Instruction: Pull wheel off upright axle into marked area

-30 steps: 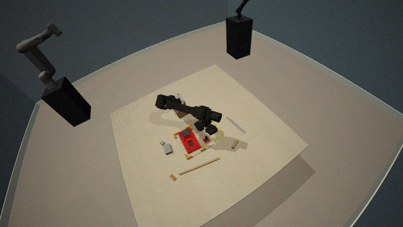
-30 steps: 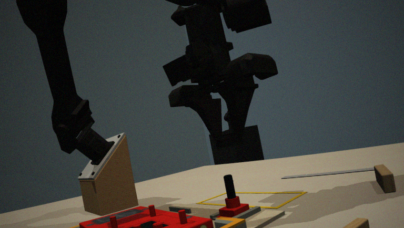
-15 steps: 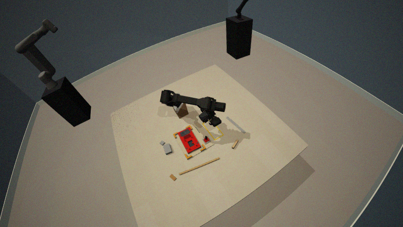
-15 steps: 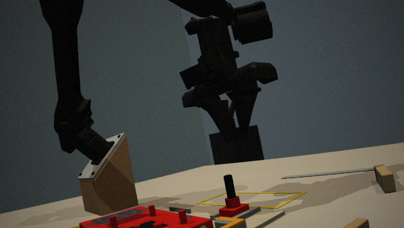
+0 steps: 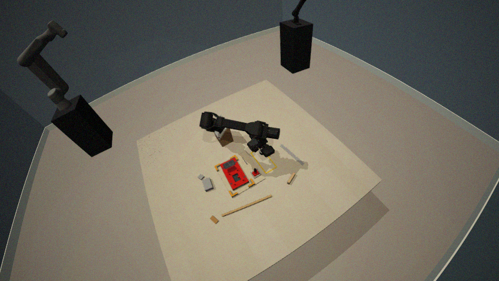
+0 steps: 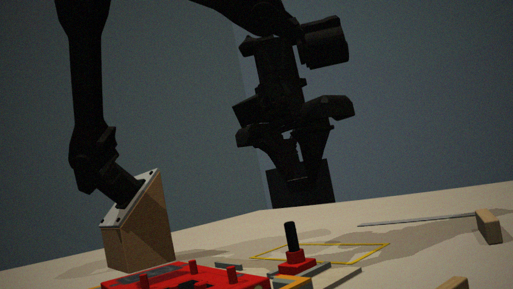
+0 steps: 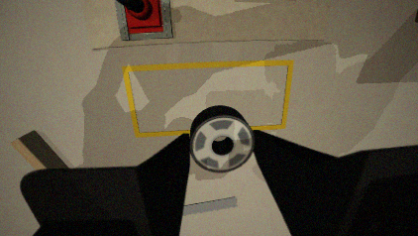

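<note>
On the left of the exterior view, a tan wooden wedge-shaped mount (image 6: 138, 230) with a grey plate carries the base of the black arm (image 6: 86, 89). In front of it lies a flat red board with short red pegs (image 6: 186, 274). Just right of the board stands the upright black axle (image 6: 291, 236) on its small red block base (image 6: 296, 263), bare of any wheel. Behind and beside the axle is the yellow-outlined rectangular marked area (image 6: 323, 253) on the beige table (image 6: 412, 258).

High above the table hangs the black claw (image 7: 222, 141), closed on the black-tyred wheel with a grey spoked hub (image 7: 222, 140); in the wrist view the wheel sits between the two fingers, over the near edge of the yellow outline, well clear of the table. Farther right lie a thin grey strip (image 6: 412, 219) and a small light wooden block (image 6: 488, 226).
</note>
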